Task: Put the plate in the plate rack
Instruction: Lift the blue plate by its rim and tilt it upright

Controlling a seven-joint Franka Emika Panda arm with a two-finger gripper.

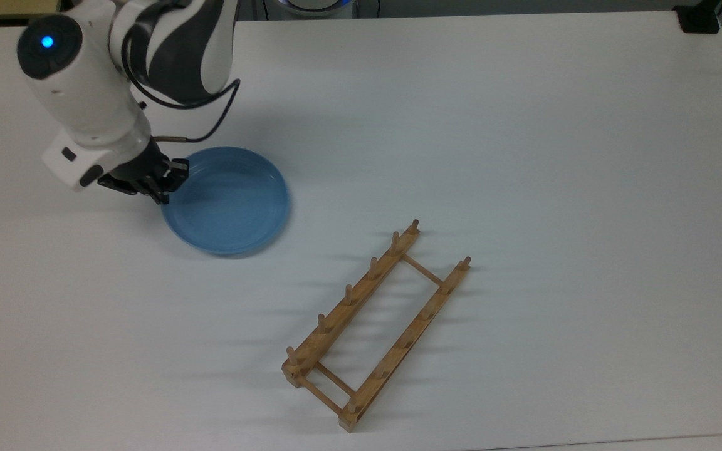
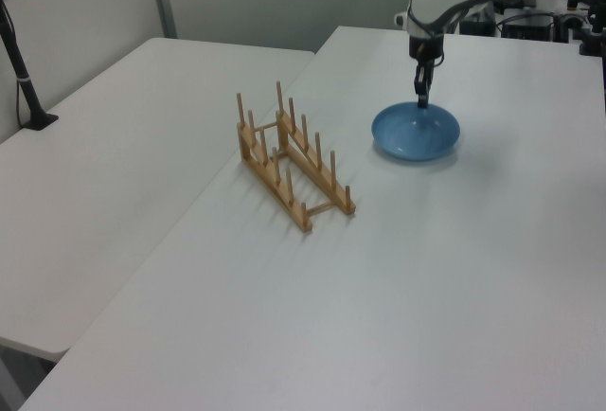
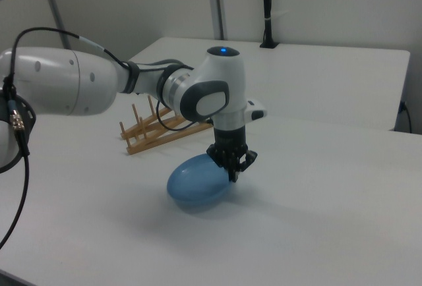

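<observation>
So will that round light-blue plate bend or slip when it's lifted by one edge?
The round light-blue plate keeps its shape with the pincer on its rim, so it's probably stiff. Its glossy surface may be slippery. Held at one edge, it could tilt or swing.

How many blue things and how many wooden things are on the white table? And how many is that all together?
Blue: 1, the plate, held at its rim by the gripper.
Wooden: 1, the plate rack.
Total: 2 things on the table.
</observation>
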